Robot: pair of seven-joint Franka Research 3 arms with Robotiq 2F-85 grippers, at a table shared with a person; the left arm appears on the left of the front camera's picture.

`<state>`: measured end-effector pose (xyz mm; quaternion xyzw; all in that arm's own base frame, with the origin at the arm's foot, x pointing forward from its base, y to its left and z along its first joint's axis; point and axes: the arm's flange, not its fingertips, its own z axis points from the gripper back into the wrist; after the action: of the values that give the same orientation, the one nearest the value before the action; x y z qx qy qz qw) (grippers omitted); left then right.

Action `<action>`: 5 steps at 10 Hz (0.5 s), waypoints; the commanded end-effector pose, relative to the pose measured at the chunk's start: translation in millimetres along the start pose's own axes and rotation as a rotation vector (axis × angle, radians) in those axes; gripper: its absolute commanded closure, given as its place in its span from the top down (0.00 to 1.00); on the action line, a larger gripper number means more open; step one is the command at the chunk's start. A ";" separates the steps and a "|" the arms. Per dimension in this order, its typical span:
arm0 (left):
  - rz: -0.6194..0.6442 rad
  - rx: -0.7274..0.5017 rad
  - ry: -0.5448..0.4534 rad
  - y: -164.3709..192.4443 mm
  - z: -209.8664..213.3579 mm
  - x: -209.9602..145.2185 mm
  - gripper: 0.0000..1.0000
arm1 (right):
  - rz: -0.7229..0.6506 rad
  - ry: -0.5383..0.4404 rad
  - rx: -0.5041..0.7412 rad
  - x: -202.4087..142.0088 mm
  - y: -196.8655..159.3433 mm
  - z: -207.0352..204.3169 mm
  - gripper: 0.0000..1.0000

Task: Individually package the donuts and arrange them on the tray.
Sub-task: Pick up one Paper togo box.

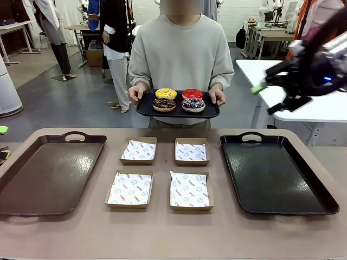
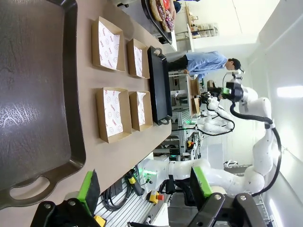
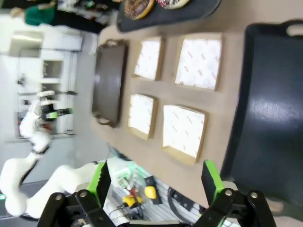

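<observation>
A person at the far side holds a small black tray [image 1: 145, 110] with both hands. On it lie the donuts: yellow-iced [image 1: 166, 93], glossy red [image 1: 192, 93], dark chocolate [image 1: 164, 104] and dark with coloured sprinkles [image 1: 193, 104]. The right wrist view catches the chocolate donut [image 3: 137, 5] at its top edge. My right gripper [image 1: 265, 98] hangs open, high at the right, above the table's far right corner. Its green pads [image 3: 100, 182] stand wide apart with nothing between them. My left gripper [image 2: 144, 183] is open too and holds nothing; it hovers off the table's left end.
Four open cardboard boxes lined with printed paper sit mid-table, two behind [image 1: 138, 150] [image 1: 191, 151] and two in front [image 1: 129, 189] [image 1: 190, 190]. A large brown tray [image 1: 49, 173] lies to their left, a large black tray [image 1: 274, 173] to their right. Other people stand far behind.
</observation>
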<state>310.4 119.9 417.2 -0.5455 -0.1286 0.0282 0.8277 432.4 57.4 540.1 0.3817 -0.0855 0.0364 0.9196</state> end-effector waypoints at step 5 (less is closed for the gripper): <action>-0.004 -0.015 -0.005 -0.2 1.9 0.0 1.00 | 0.020 0.110 -0.470 79.6 45.2 -146.7 1.00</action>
<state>310.5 119.9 417.1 -0.5453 -0.1284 0.0284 0.8278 515.3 184.4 481.9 0.1874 -0.0474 0.0581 0.9794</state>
